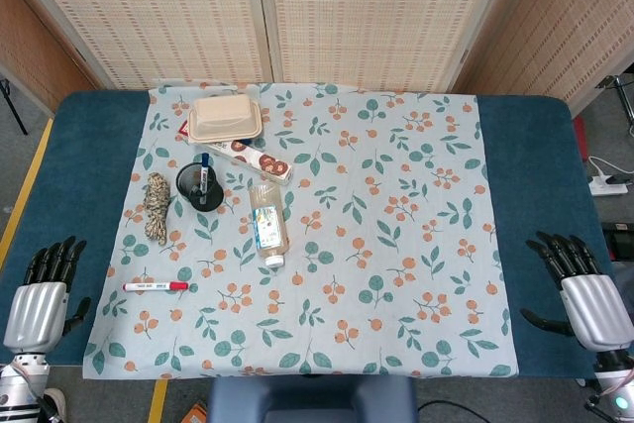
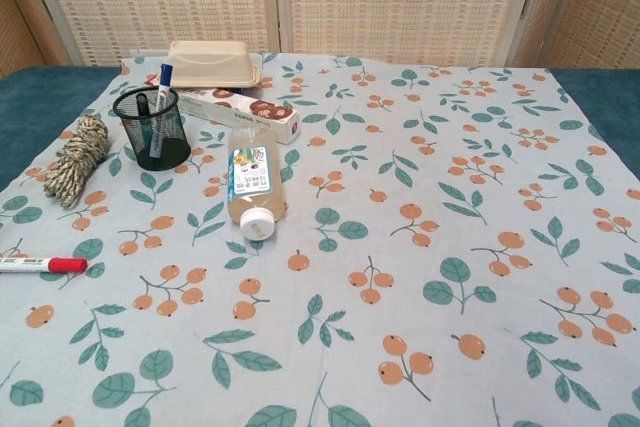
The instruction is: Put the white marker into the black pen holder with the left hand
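Note:
The white marker (image 1: pixel 156 286) (image 2: pixel 40 265) with a red cap lies flat on the floral cloth near the front left. The black mesh pen holder (image 1: pixel 200 187) (image 2: pixel 153 128) stands upright behind it, with a blue-capped pen inside. My left hand (image 1: pixel 42 297) hovers above the blue table at the left edge, to the left of the marker, fingers apart and holding nothing. My right hand (image 1: pixel 582 292) hovers at the right edge, fingers spread, empty. Neither hand shows in the chest view.
A plastic bottle (image 1: pixel 267 225) lies on its side right of the holder. A rope coil (image 1: pixel 156 205) sits left of the holder. A beige lidded box (image 1: pixel 227 117) and a long snack box (image 1: pixel 253 154) lie behind it.

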